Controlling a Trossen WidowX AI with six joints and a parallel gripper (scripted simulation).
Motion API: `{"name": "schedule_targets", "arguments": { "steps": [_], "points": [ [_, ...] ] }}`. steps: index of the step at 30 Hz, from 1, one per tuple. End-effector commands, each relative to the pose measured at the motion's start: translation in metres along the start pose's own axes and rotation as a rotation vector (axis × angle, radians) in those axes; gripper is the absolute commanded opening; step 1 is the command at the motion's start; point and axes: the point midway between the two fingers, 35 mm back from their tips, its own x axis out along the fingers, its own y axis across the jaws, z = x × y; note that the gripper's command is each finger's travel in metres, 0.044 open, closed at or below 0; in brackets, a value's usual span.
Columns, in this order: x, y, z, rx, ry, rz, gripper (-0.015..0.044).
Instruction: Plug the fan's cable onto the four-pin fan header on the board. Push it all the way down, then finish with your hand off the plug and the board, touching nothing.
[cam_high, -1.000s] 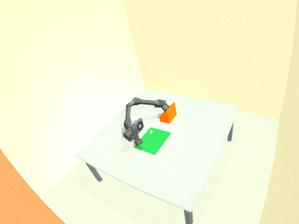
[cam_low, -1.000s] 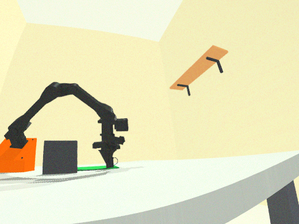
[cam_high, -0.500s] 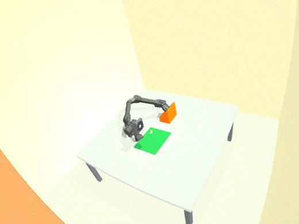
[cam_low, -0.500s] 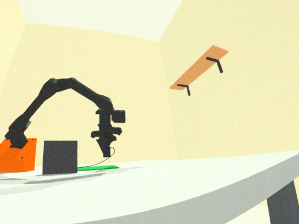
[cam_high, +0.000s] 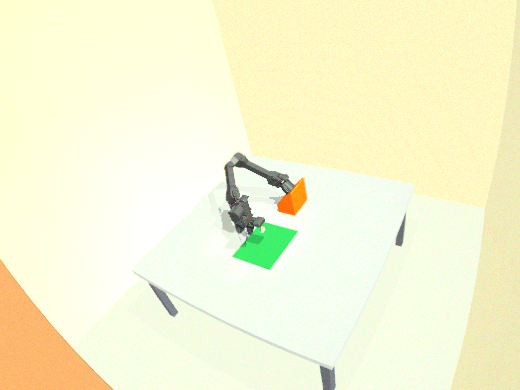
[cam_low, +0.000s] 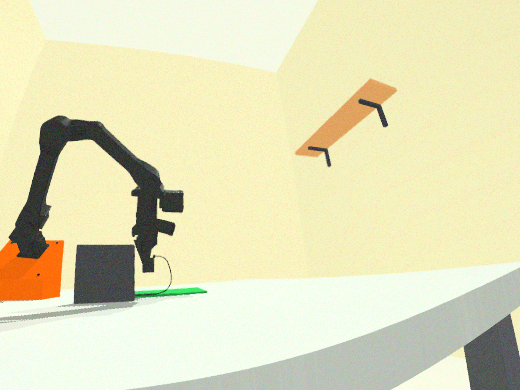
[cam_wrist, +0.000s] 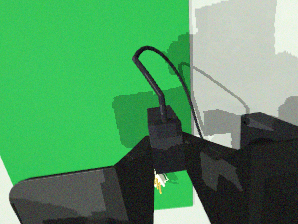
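My gripper (cam_wrist: 163, 139) (cam_low: 148, 266) (cam_high: 254, 224) is shut on the fan's small dark plug (cam_wrist: 164, 131) and holds it a little above the green board (cam_wrist: 75, 75) (cam_low: 187, 290) (cam_high: 267, 247). The thin black cable (cam_wrist: 148, 62) (cam_low: 169, 272) loops up from the plug and down to the table. The fan header (cam_wrist: 159, 182) (cam_high: 262, 229), pale with yellow pins, shows just under the plug near the board's edge. The dark square fan (cam_low: 105, 274) stands upright on the table beside the board.
The arm's orange mount (cam_high: 295, 197) (cam_low: 30, 275) stands behind the board. The white table (cam_high: 310, 290) (cam_low: 300, 320) carries everything. A wooden shelf (cam_low: 345, 117) hangs high on the wall, far from the arm.
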Motion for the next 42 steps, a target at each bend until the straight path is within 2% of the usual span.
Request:
{"name": "schedule_targets", "arguments": {
  "steps": [1, 8, 42],
  "points": [
    [0.002, 0.006, -0.037, -0.160, -0.002, 0.002, 0.0000],
    [0.010, 0.015, -0.084, -0.353, 0.001, 0.001, 0.0000],
    [0.008, 0.012, -0.091, -0.359, 0.001, 0.002, 0.0000]
  ]
}}
